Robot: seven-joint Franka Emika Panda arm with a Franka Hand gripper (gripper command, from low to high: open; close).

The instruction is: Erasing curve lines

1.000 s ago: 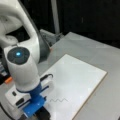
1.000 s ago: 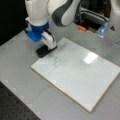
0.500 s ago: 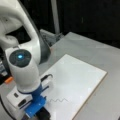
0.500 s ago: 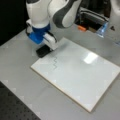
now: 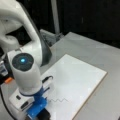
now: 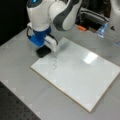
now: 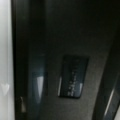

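We see the gripper (image 6: pixel 43 48) low over the near corner of the whiteboard (image 6: pixel 82 75), its blue plastic mount above a black block eraser (image 6: pixel 43 52) that sits at the board's edge; the jaws are open, not clamped on it. In a front view the same blue mount (image 5: pixel 37 107) hangs at the bottom, with the eraser (image 5: pixel 44 115) dark beneath it. The curve lines (image 6: pixel 54 64), a thin dark-grey zigzag of small humps, lie just beside the eraser on the glossy white board, unerased; in a front view they (image 5: pixel 58 100) run rightward from the gripper. The board is a flat rectangle with a pale wooden edge, resting on a matte grey table (image 6: pixel 22 82). The smooth white arm (image 6: pixel 53 13) rises bent above, wrist pointing straight down. The wrist view shows a dark surface with a lettered label, and a bright white strip at left.
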